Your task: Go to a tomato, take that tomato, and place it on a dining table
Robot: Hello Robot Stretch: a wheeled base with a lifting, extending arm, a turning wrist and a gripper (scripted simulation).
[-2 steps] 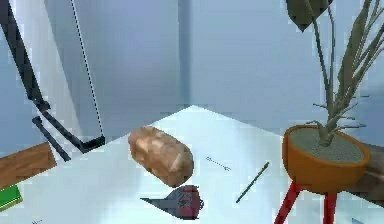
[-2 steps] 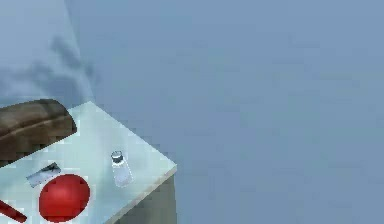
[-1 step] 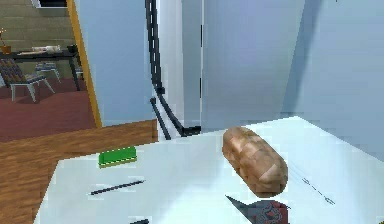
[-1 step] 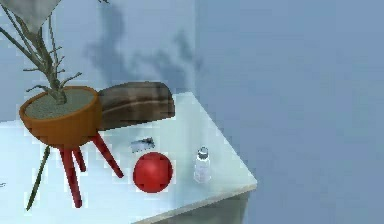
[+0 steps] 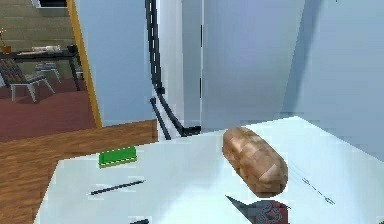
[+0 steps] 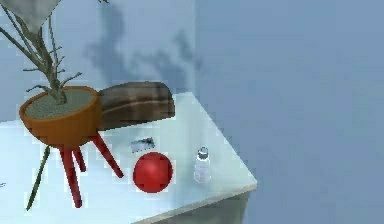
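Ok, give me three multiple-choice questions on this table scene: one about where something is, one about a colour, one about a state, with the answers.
1. In the arm side view, what stands just right of the tomato? A) a mug B) a small shaker C) a book
2. What colour is the flat block in the forward view? A) yellow B) blue C) green
3. How is the tomato placed? A) resting on the white tabletop B) hanging in the air C) lying on the floor

Answers: 1 B, the shaker stands next to it. 2 C, the block is plainly green. 3 A, the tomato sits on the tabletop near its edge.
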